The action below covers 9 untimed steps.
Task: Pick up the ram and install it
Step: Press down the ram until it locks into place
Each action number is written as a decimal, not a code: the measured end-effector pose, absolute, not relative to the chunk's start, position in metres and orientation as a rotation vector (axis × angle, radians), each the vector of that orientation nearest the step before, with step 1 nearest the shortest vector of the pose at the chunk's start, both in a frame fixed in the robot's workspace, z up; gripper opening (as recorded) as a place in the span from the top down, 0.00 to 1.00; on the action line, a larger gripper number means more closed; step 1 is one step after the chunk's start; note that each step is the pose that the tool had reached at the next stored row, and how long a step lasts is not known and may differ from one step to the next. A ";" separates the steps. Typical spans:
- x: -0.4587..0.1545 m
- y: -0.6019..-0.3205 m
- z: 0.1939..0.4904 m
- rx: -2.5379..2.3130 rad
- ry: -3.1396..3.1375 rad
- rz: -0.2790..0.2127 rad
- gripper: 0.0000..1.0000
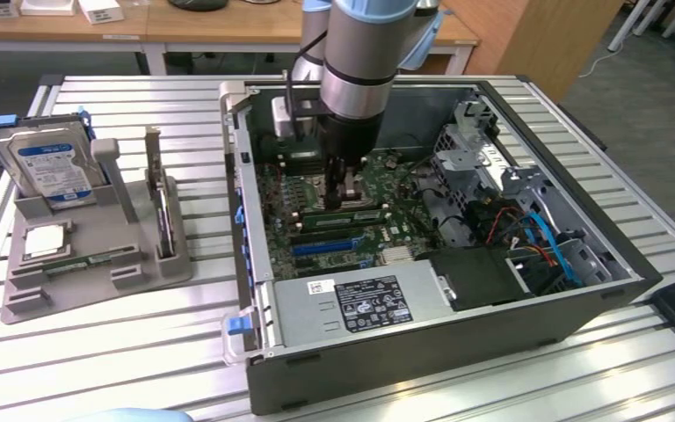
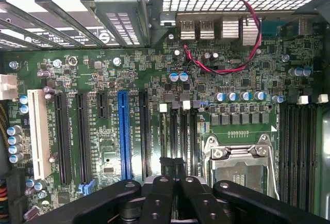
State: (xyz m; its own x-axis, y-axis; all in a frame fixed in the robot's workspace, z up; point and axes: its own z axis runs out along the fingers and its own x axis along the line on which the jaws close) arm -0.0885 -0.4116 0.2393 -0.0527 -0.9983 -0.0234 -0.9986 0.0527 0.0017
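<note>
Ribbed metal worktable (image 1: 115,352) is taking up most of the exterior view — pale slats running across. A light wood desk (image 1: 232,31) is standing behind it w/ white boxes (image 1: 50,7) sitting on top, and a wood cabinet (image 1: 543,35) is rising beside it. Grey floor (image 1: 654,97) is showing at the exterior view's right — white furniture legs (image 1: 636,18) standing there.

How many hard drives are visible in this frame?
1. The blue-labelled hard drive stands upright in the grey holder at the exterior view's left, outside the computer case. Others may be hidden inside the case.
</note>
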 end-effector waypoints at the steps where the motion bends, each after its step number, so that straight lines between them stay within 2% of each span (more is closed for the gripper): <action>1: -0.089 -0.412 0.239 -2.151 2.267 0.026 0.90; 9: -0.091 -0.412 0.234 -2.146 2.262 0.015 0.90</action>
